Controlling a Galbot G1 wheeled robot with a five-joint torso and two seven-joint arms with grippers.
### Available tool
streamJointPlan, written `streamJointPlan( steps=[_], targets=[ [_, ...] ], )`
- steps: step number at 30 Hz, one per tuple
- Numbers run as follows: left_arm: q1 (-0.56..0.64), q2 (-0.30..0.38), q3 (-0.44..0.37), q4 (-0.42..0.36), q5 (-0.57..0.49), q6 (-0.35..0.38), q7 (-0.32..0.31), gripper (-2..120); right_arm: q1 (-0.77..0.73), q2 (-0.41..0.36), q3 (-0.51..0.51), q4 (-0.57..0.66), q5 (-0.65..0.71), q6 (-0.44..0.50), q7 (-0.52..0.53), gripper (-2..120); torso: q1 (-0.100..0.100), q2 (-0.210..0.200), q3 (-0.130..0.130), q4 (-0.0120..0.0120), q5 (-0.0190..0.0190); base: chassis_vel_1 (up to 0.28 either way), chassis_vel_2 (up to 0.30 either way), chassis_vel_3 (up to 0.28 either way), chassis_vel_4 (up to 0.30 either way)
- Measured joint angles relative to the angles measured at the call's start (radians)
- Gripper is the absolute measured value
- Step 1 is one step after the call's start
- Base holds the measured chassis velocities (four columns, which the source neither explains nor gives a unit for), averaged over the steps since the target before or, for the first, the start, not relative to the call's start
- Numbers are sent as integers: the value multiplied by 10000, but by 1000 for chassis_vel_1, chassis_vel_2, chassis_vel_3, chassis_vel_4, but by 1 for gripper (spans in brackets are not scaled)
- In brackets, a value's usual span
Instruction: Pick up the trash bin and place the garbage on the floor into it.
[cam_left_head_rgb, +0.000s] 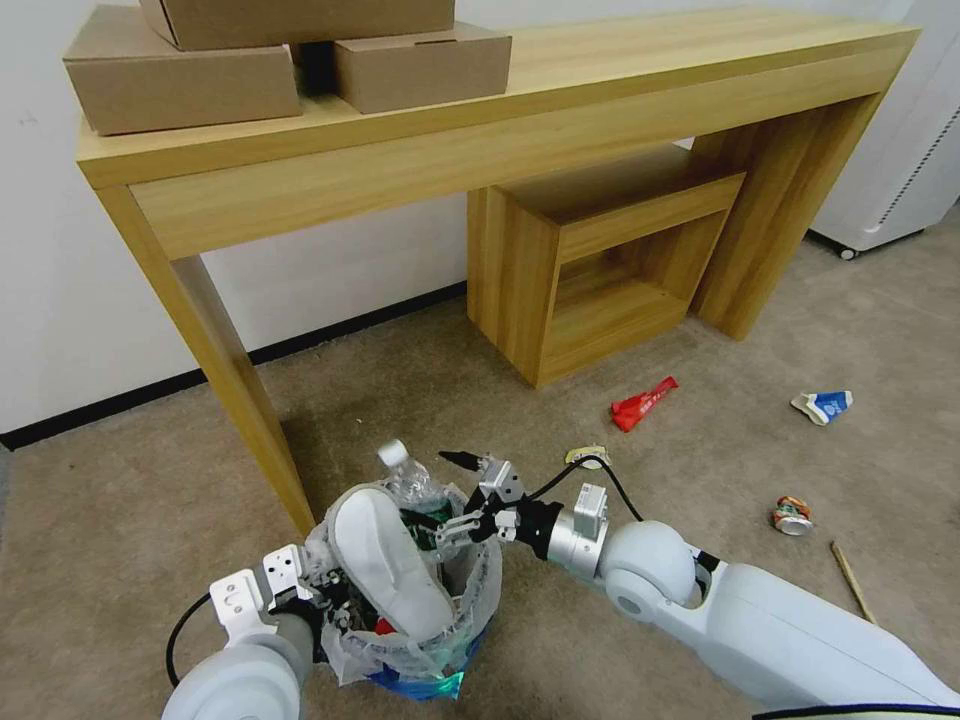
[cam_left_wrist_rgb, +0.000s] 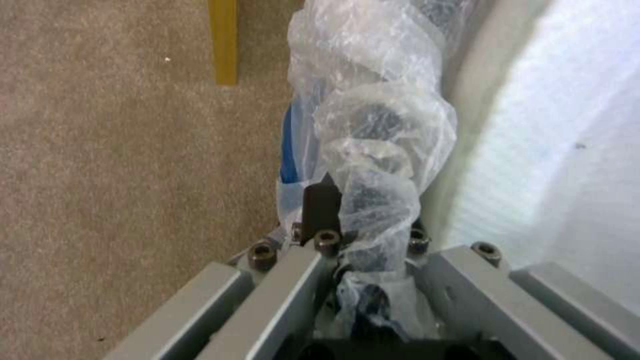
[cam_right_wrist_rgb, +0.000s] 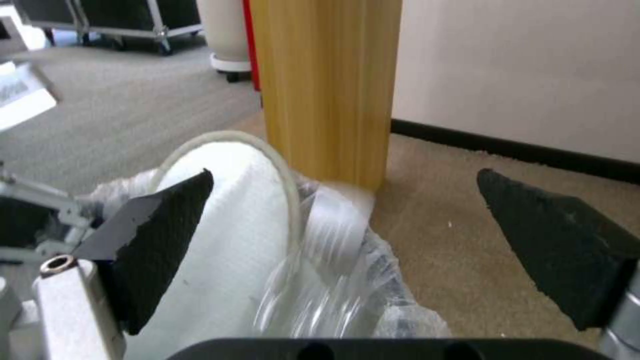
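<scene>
Head camera looks down and forward over the trash bin (cam_left_head_rgb: 405, 590); both wrist cameras sit close against it — all three share its crinkled liner and the carpet (cam_left_head_rgb: 120, 500).

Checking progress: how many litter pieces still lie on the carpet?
5: red wrapper beside the low shelf, blue-white carton far right, crushed can, wooden stick, a small piece behind the right arm. More may be hidden.

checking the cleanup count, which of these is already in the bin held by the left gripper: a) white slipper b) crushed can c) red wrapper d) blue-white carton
a: the white slipper stands in the trash bin, while the red wrapper, crushed can and blue-white carton lie on the floor.
</scene>
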Motion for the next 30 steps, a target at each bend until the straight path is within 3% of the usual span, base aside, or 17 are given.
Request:
streamJointPlan(
  steps=[2, 8, 12, 21, 24, 28, 30],
  targets=[
    [-1, -47, 52, 10, 62, 8, 2, 0, -23, 43, -58, 120, 447, -168, 505, 100, 0, 1, 0, -1, -1, 0, 0, 0, 0],
    [-6, -75, 90, 30, 109, 12, 2, 0, 65, 183, 103, -13, 609, -33, 557, 100, 0, 0, 0, 0, 1, 0, 0, 0, 0],
    [-53, -29, 87, 36, 73, 14, 15, 0, 140, 194, 763, 107, 783, -49, 783, 100, 0, 0, 0, 0, 0, 0, 0, 0, 0],
    [-172, 195, 84, 17, -130, 15, 60, 0, -843, -360, 3415, 772, 994, -627, 1621, 100, 0, 0, 0, -1, -1, 0, 0, 0, 0],
    [-200, 264, 75, -57, -202, 16, 131, 0, -1751, -181, 4632, 1116, 979, -969, 2747, 100, 0, 0, 0, 0, 0, 0, 0, 0, 0],
    [-195, 319, 73, -76, -201, 16, 162, 0, -2242, 9, 5258, 1282, 685, -1093, 3100, 100, 0, 1, 0, -1, 1, 0, 0, 0, 0],
    [-199, 361, 82, -107, -208, 15, 193, 0, -2788, 239, 6044, 1363, 115, -1152, 3334, 100, 0, 0, 0, 1, 0, 0, 0, 0, 0]
  ],
)
